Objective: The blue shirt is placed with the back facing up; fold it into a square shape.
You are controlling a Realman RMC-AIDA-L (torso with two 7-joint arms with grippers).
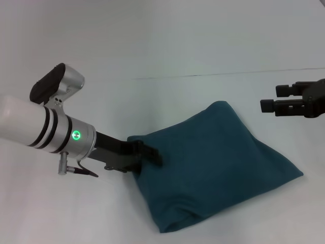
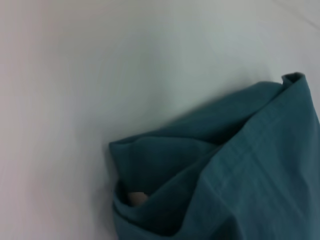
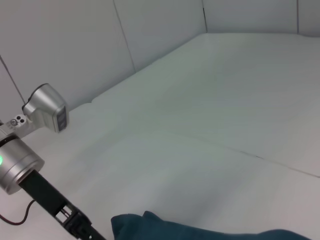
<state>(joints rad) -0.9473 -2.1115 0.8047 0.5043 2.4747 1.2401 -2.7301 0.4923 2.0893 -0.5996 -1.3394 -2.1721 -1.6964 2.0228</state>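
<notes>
Reaching in from the left side of the surface [image 1: 152, 46], the left tool [image 1: 147, 152] had its dark fingers pressed against the left edge of the blue shirt [image 1: 213, 168], still wide open and just starting to close. From the left wrist view, the fabric bunched up at that edge, with layers folded over one another and a small pale patch showing inside a pocket of the cloth; the fingers themselves did not show.

The right tool [image 1: 269, 99] hung above the surface near its right edge, apart from the shirt, its two fingertips spread with a clear gap between them and nothing held.

The shirt lay toward the near right part of the white surface as a puffy, roughly four-sided bundle, plain teal-blue on its upper face, with soft rounded edges and a rolled fold along its near side. In the right wrist view only one edge of it showed, beside the left arm [image 3: 30, 165].
</notes>
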